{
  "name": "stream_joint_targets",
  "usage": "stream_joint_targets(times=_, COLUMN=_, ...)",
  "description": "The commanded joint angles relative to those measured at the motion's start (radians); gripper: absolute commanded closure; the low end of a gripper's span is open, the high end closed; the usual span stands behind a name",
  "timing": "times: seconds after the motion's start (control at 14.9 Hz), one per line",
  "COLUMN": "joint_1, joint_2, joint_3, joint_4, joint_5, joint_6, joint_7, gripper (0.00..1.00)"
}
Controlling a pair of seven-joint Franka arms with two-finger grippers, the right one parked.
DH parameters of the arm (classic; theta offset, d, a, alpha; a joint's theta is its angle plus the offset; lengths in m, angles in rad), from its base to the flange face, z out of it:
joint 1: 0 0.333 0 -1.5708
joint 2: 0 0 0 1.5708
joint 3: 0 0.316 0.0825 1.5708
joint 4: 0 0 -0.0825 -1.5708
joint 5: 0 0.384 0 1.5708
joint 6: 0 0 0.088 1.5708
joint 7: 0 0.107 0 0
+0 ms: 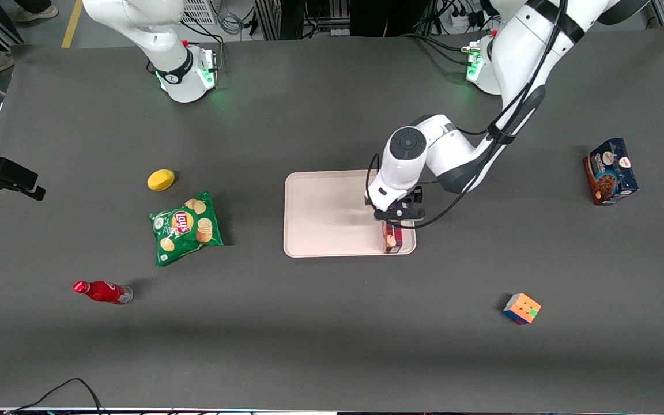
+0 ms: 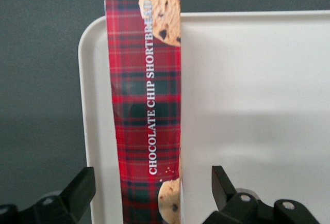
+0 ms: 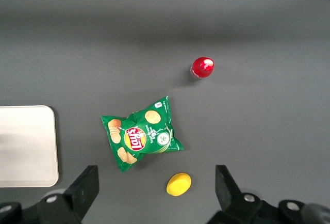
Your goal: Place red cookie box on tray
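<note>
The red box [image 2: 147, 115] lies on the tray [image 1: 320, 214], along its edge toward the working arm's end of the bench [image 1: 332, 323]. The claw [image 1: 399, 215] hangs over the box, spread wide, fingers [image 2: 223, 182] clear of both sides.

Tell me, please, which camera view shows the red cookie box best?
The left wrist view: the red cookie box fills it, tartan and lettering legible, lying on the tray along its rim, between the open tool fingers. The front view shows only its end under the tool. The right wrist view misses it.
</note>
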State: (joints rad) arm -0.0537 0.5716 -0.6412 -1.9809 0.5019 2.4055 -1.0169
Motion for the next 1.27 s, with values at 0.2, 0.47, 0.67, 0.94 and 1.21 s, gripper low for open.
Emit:
stream_joint_targets(times=0.2, joint_1=0.002, joint_2=-0.076, joint_3=-0.112, joint_4=0.247, joint_5=-0.017, joint_6=-0.425, joint_7=-0.009, gripper=0.0)
stream_joint_targets(times=0.47, joint_1=0.014, joint_2=-0.134, joint_3=-0.15, joint_4=0.477, joint_5=-0.097, joint_6=-0.761, joint_7=0.2, gripper=0.0)
stream_joint_targets(times=0.67, joint_1=0.087, joint_2=-0.261, joint_3=-0.127, joint_4=0.476, joint_5=-0.188, joint_6=-0.816, joint_7=0.366, gripper=0.0)
stream_joint_targets(times=0.94, joint_1=0.075, joint_2=-0.421, joint_3=0.14, joint_4=0.471, joint_5=-0.345, joint_6=-0.881, joint_7=0.677, gripper=0.0)
stream_joint_targets(times=1.21, joint_1=0.057, joint_2=-0.475, joint_3=0.389, joint_4=0.429, joint_5=-0.396, joint_6=-0.853, joint_7=0.848, gripper=0.0)
